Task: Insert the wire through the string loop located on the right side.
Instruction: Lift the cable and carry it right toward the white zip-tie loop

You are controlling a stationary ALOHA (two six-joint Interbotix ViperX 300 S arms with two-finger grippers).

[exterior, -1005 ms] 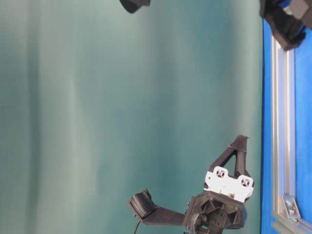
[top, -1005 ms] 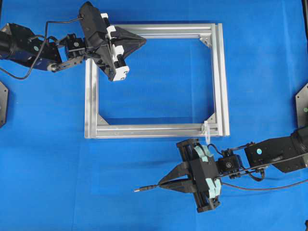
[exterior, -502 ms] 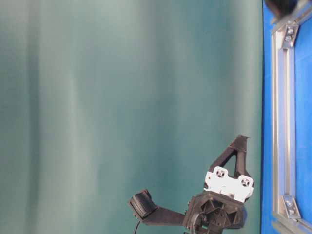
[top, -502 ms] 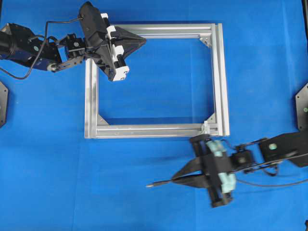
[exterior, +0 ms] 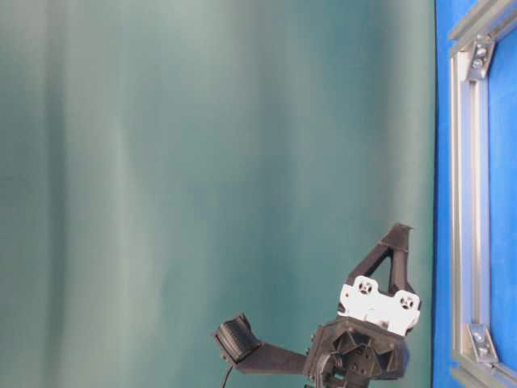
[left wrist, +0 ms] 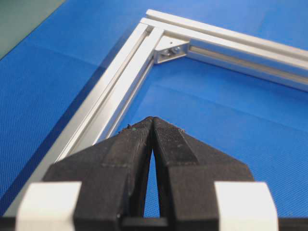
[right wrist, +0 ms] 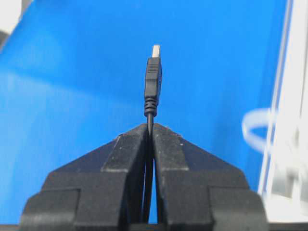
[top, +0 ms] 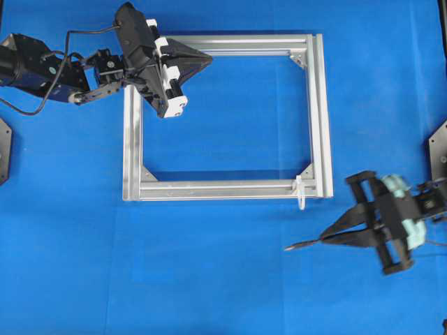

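Wire (right wrist: 153, 82) sits clamped in the right gripper (top: 328, 238), plug poking out ahead; the string loop (right wrist: 257, 126) lies ahead, off to its right. Alignment step: next, aim the plug at the loop. Left gripper (left wrist: 152, 126) is closed, empty.

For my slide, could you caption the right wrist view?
Right gripper clamps the wire, string loop nearby.

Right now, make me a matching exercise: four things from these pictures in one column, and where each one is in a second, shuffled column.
1. wire
2. string loop
3. left gripper
4. aluminium frame

A. hangs at the frame's lower right corner in the overhead view
B. lies flat on the blue mat
C. clamped in the right gripper jaws
D. shut, over the frame's top bar

Pairs: 1-C, 2-A, 3-D, 4-B
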